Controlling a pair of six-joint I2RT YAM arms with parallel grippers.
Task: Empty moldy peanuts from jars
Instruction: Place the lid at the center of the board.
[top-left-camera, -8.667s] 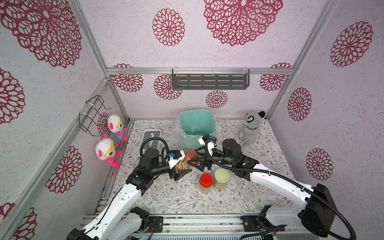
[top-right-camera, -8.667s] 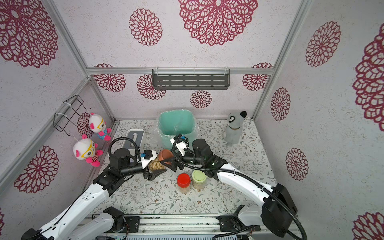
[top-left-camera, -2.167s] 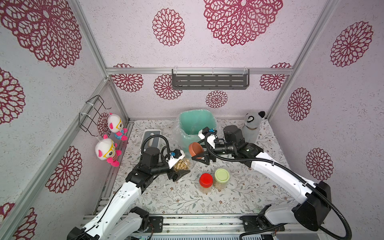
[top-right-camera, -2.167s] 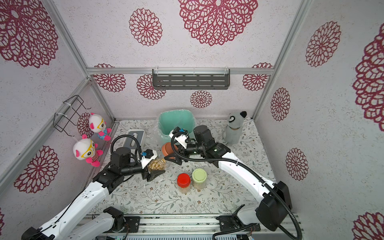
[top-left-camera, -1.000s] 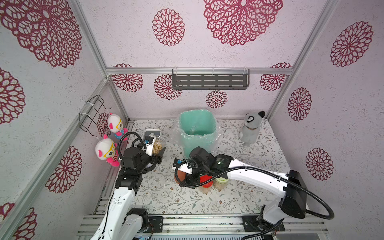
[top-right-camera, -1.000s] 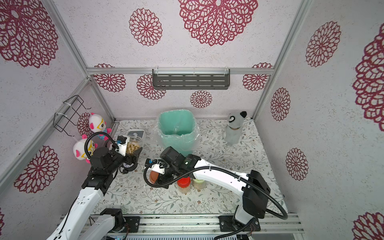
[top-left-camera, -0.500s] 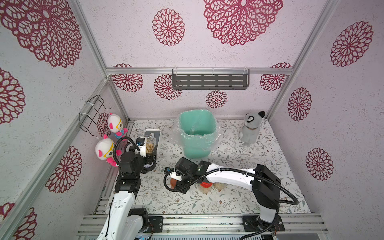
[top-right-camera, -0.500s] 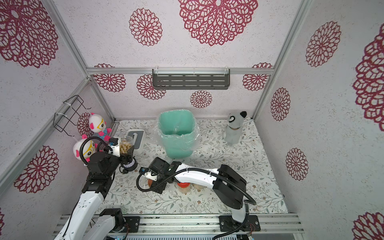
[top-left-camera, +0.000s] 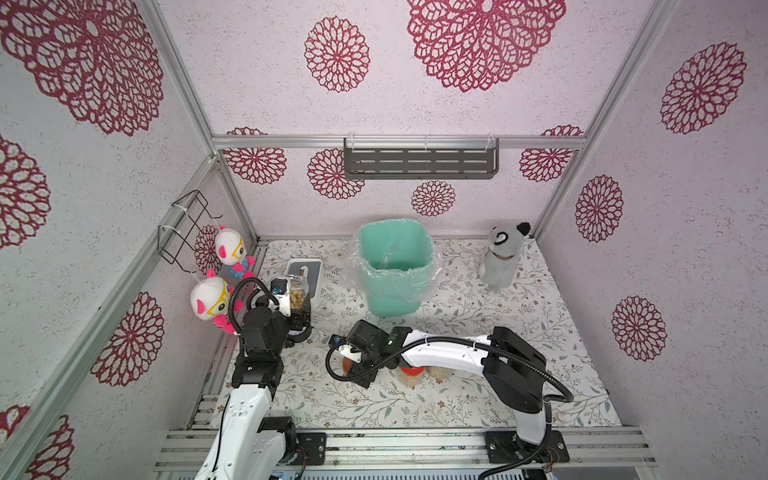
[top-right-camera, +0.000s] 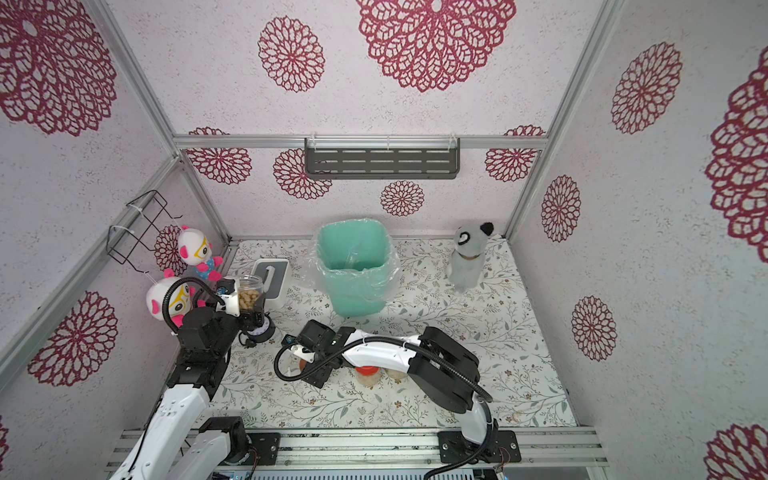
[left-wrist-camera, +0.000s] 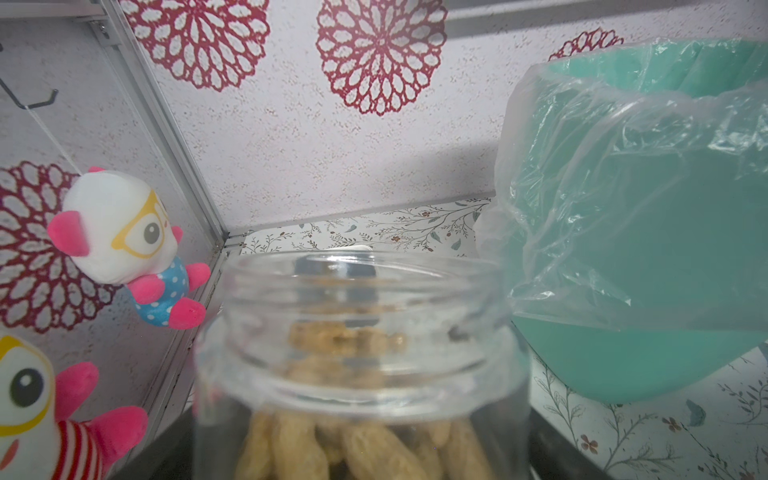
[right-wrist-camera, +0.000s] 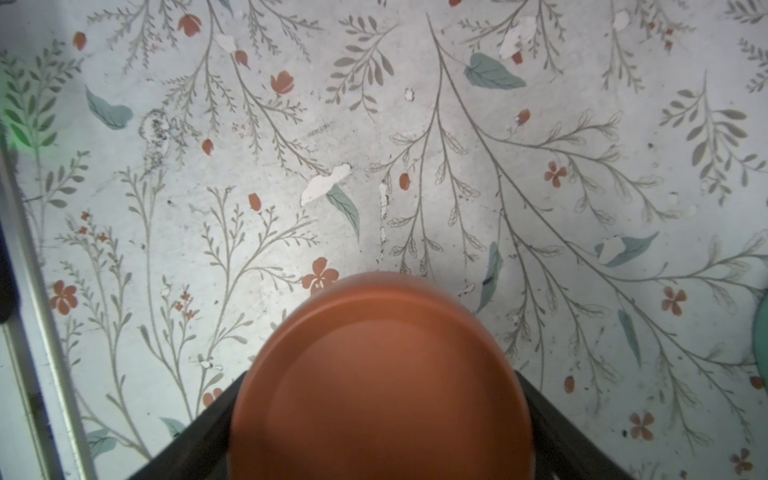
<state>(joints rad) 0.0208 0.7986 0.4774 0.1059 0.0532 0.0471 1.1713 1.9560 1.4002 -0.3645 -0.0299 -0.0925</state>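
Note:
My left gripper (top-left-camera: 297, 309) is shut on an open clear jar (top-left-camera: 298, 291) of moldy peanuts (top-right-camera: 248, 300), held upright by the left wall. The left wrist view shows the jar's rim (left-wrist-camera: 357, 291) and the peanuts (left-wrist-camera: 353, 440) between dark fingers (left-wrist-camera: 552, 453). My right gripper (top-left-camera: 353, 368) is shut on the brown lid (right-wrist-camera: 380, 386), low over the table (right-wrist-camera: 374, 145) at the front. Beside it, a red-lidded jar (top-left-camera: 412, 371) and another jar (top-left-camera: 439, 372) are mostly hidden under the right arm.
A mint-green bin (top-left-camera: 392, 266) lined with clear plastic stands at the back centre, close on the left wrist view's right (left-wrist-camera: 644, 249). A white flat device (top-left-camera: 306, 268) lies behind the held jar. Two plush dolls (top-left-camera: 212, 297) hang on the left wall. A grey dog toy (top-left-camera: 503, 257) stands back right.
Over the last second the left arm carried the open jar slightly left toward the wall and the right arm swung the brown lid left and down near the table; the left now sits still, the right still moves slowly.

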